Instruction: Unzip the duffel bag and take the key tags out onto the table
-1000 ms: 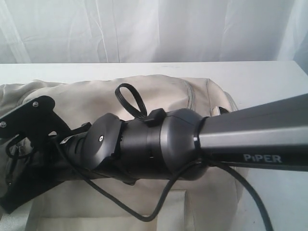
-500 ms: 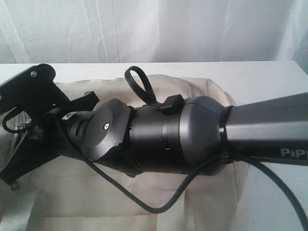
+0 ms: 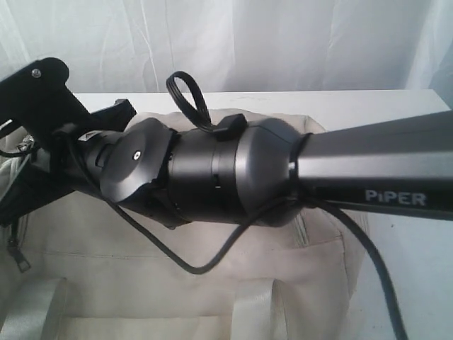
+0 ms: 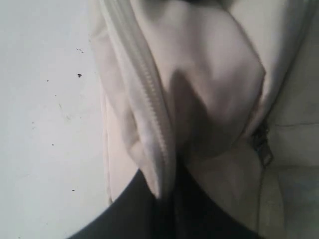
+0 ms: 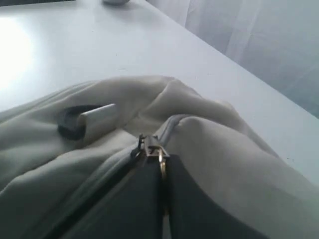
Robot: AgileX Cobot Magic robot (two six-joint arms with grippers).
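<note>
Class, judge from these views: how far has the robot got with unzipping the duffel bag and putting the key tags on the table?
Done: nothing clearly finished. In hand: the right gripper pinches the silver zip pull, while the left gripper clamps the duffel bag fabric beside the zip. Left: running the zip open and lifting out the key tags, which are not in view; none show on the table.

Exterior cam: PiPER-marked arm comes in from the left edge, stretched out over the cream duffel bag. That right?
Not quite. The exterior view shows the PiPER-marked arm coming in from the right edge, not the left. The rest holds: it is stretched out over the cream duffel bag.
</note>
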